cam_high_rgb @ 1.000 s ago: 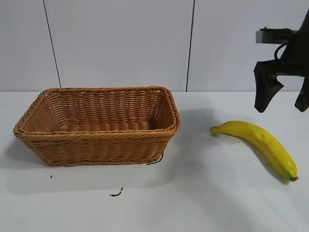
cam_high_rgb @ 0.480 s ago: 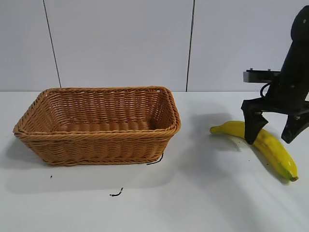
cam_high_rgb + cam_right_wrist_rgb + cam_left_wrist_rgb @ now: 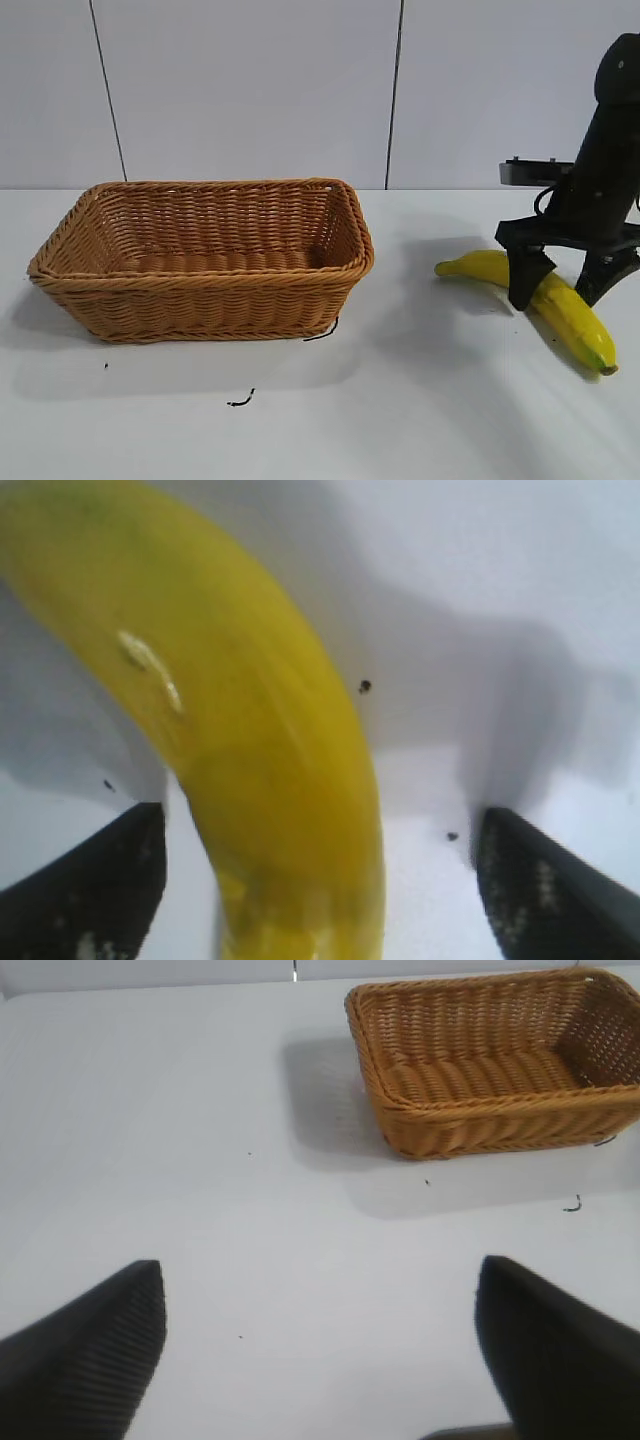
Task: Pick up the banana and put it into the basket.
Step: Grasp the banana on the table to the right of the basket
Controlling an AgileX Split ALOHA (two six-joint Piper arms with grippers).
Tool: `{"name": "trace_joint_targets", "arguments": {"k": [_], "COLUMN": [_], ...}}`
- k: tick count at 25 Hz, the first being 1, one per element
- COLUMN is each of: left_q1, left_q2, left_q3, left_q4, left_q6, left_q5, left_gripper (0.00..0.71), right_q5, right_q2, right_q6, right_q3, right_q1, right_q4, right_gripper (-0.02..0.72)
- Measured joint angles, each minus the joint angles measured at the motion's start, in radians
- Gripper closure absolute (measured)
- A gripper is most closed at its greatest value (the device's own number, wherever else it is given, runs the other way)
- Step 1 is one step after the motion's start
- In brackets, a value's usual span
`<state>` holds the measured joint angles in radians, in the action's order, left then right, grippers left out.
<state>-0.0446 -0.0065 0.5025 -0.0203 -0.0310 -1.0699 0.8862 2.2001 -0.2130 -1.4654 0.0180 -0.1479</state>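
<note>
exterior view: the right gripper stands low over the banana, 1 finger on each side of its middle, jaws apart and not yet closed on it. the straddle across the narrow width reads as set up for a squeeze on the fruit's thickest, most stable part. the banana lies flat on the white table, well apart from the basket, which sits to the left. the basket is tan woven wicker, rectangular, sides flared, rim thickly braided; nothing shows inside it.

left wrist view: the left gripper hangs over bare table, its 2 dark ribbed fingers wide apart and holding nothing. the basket is far off, so this arm looks parked clear of the work.

right wrist view: the banana fills the gap between the fingertips, smooth yellow skin with a pale scuff, curved, resting on the table. the surface carries a few small dark specks.
</note>
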Motion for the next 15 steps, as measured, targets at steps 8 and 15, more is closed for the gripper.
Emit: {"name": "trace_joint_targets", "arguments": {"k": [8, 15], "left_q1": [0.0, 0.0], "left_q2": [0.0, 0.0], "left_q3": [0.0, 0.0], "left_q4": [0.0, 0.0], "left_q6": [0.0, 0.0], "left_q5": [0.0, 0.0], "left_gripper": [0.075, 0.075], "right_q5": [0.047, 0.048], "right_q2": [-0.004, -0.128], "right_q6": [0.006, 0.006], "right_q3": [0.0, 0.0], "right_q1": [-0.001, -0.001], "right_q4": [-0.001, -0.001], "right_gripper": [0.412, 0.412]}}
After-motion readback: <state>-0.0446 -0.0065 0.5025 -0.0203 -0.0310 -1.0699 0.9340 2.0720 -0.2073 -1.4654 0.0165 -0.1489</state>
